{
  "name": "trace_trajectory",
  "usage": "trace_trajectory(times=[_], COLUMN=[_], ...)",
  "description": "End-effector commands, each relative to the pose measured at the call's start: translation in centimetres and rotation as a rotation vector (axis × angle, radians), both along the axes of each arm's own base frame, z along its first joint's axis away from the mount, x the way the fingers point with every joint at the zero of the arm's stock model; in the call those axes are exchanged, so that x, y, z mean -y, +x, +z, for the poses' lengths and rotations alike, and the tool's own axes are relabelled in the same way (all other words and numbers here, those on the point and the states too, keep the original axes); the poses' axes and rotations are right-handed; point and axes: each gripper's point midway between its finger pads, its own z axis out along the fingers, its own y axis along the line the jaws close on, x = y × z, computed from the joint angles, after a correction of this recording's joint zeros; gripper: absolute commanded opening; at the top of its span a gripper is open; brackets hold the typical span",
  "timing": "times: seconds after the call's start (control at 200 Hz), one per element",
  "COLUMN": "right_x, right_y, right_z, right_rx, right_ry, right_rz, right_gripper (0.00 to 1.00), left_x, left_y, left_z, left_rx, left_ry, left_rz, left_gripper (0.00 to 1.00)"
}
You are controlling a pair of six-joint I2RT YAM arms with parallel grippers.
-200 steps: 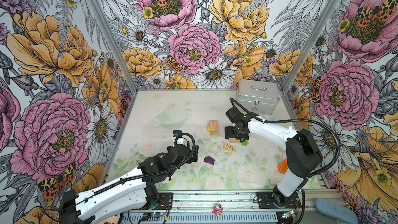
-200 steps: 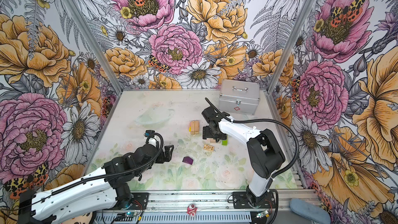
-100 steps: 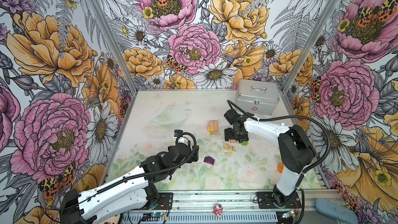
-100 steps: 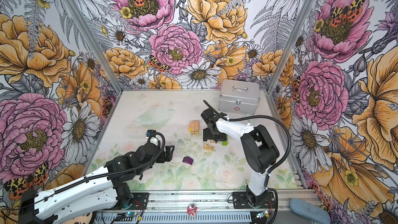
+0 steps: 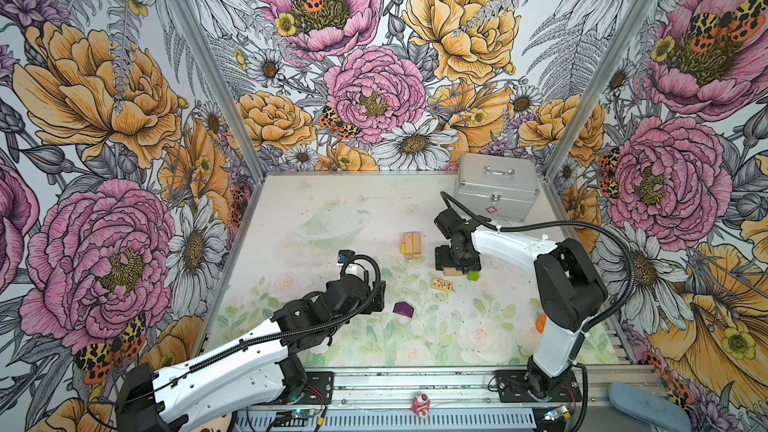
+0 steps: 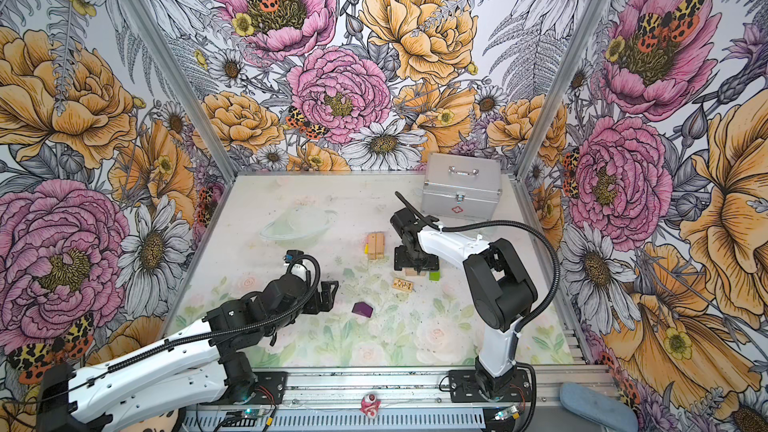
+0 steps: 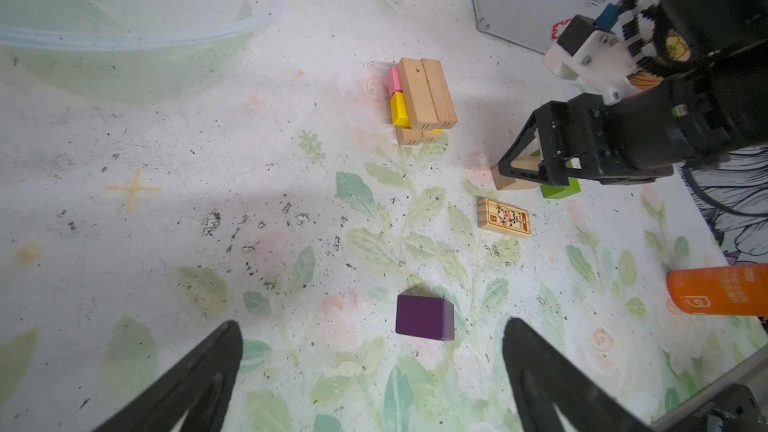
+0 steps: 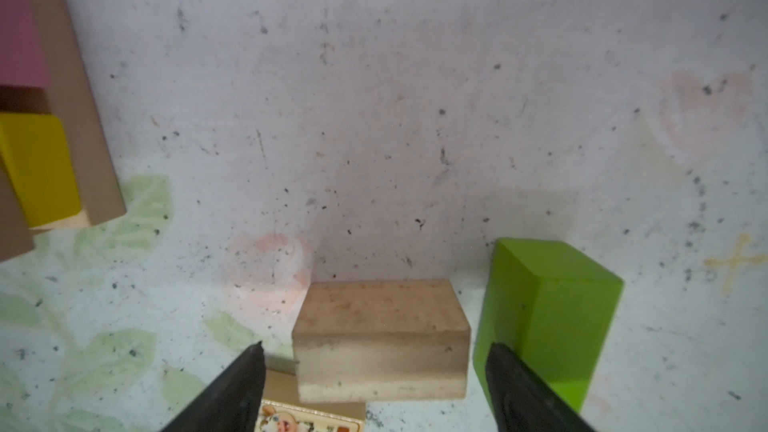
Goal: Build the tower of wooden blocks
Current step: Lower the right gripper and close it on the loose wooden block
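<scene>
Progress looked early: the tower (image 5: 412, 245) was only a low stack, tan planks over yellow and pink pieces. Nearest, well short of the tower, the left gripper (image 7: 372, 323) hung fully open and empty, with the purple block (image 7: 424, 317) loose just ahead of it. Closer to the tower, on its right, lay the printed block (image 5: 441, 283). Just beyond that, the right gripper (image 8: 374, 344) straddled a tan block (image 8: 380, 338), with the lime-green block (image 8: 548, 305) alongside. So four blocks were left to stack, by my count.

The right wrist view showed gaps on both sides of the tan block, so the jaws were wide and not gripping. In both top views the gripper body hid that. The left wrist view showed the tower's pink piece, which the top views did not show clearly.
</scene>
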Motion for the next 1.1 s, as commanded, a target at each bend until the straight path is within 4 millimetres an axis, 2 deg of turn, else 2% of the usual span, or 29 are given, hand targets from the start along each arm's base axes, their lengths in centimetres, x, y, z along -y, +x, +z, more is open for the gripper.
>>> trace_trajectory(times=[0.0,0.485,0.74,1.096], right_x=[0.0,-0.4,-0.3,-0.1], right_y=[1.0,1.1,0.8,0.5], right_z=[-0.1,-0.7,-1.0,-0.9], right_rx=[0.016,0.002,-0.008,-0.005], right_ry=[-0.010,-0.006,-0.010,-0.016], right_rz=[0.006,0.005,0.004,-0.010], right_gripper=[0.85,0.77,0.74,0.73], left_x=[1.0,1.5,1.4,1.3], left_y=[0.1,-0.4,-0.4,-0.5], left_z=[0.4,1.3,0.3,0.3], left_rx=[0.014,0.026,0.010,0.014], left_ry=[-0.032,-0.067,-0.040,-0.042], left_rz=[-0.044,-0.083,-0.082,-0.086], left_gripper=[0.99,0.99,0.99,0.99])
